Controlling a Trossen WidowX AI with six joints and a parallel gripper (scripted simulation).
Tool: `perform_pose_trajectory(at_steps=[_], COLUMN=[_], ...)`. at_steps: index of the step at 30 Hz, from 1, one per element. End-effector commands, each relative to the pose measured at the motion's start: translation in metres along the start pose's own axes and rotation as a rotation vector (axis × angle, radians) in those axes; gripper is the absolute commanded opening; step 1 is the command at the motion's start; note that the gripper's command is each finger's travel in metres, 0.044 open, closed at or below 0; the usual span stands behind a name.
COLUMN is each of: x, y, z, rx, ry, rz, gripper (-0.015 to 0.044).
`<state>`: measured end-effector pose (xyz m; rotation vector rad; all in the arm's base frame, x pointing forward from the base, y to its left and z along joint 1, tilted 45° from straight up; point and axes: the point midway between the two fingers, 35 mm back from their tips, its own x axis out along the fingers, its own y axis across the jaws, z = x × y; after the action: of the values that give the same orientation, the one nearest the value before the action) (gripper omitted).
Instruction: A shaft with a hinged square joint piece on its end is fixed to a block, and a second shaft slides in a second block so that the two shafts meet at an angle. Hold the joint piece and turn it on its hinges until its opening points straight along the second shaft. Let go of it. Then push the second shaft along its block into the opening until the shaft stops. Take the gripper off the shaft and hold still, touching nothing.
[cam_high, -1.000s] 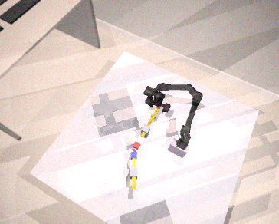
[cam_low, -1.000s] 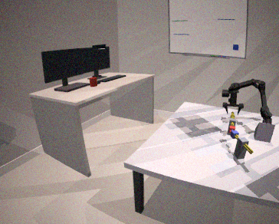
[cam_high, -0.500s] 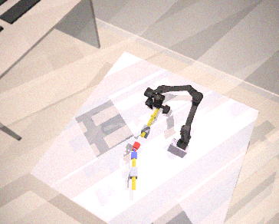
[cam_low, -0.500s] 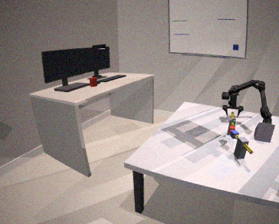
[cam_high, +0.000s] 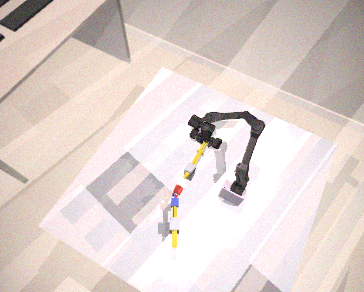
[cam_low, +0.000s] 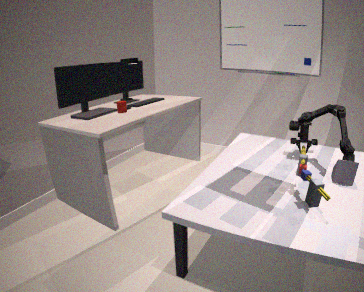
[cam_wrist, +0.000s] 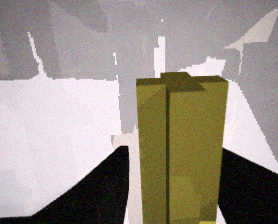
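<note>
The red joint piece (cam_high: 177, 190) (cam_low: 302, 168) sits beyond the blue piece (cam_high: 174, 202) (cam_low: 306, 174) on the end of the first yellow shaft (cam_high: 174, 239) (cam_low: 324, 192), which is held in a block (cam_high: 174, 224) (cam_low: 314, 194). The red piece leans towards the second yellow shaft (cam_high: 199, 153) (cam_wrist: 195, 135), with a gap between them. That shaft passes through its own block (cam_high: 189, 169). My gripper (cam_high: 205, 142) (cam_low: 303, 143) (cam_wrist: 165, 152) is partly open around the shaft's far end. In the wrist view a narrow gap shows between the left finger and the shaft.
All this stands on a pale table (cam_high: 65, 212) (cam_low: 177, 210) with patterned shadows. The arm's base (cam_high: 232, 194) (cam_low: 344, 172) is to the right of the shafts. A desk (cam_low: 102, 127) with monitors and a red mug (cam_low: 121, 106) stands apart from the table.
</note>
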<state>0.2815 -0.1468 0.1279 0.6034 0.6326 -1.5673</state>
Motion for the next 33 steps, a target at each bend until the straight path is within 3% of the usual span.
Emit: perform_pose_trajectory(at_steps=[1, 12, 14, 33], x=[0.0001, 0.0001, 0.0001, 0.0001], y=[0.0001, 0.0001, 0.0001, 0.0], z=[0.0005, 0.0005, 0.0005, 0.0], rx=[-0.005, -0.005, -0.005, -0.001], ry=[-0.003, -0.003, -0.003, 0.0], rz=[0.001, 0.001, 0.001, 0.0], gripper=[0.0102, 0.0102, 0.0067, 0.0067])
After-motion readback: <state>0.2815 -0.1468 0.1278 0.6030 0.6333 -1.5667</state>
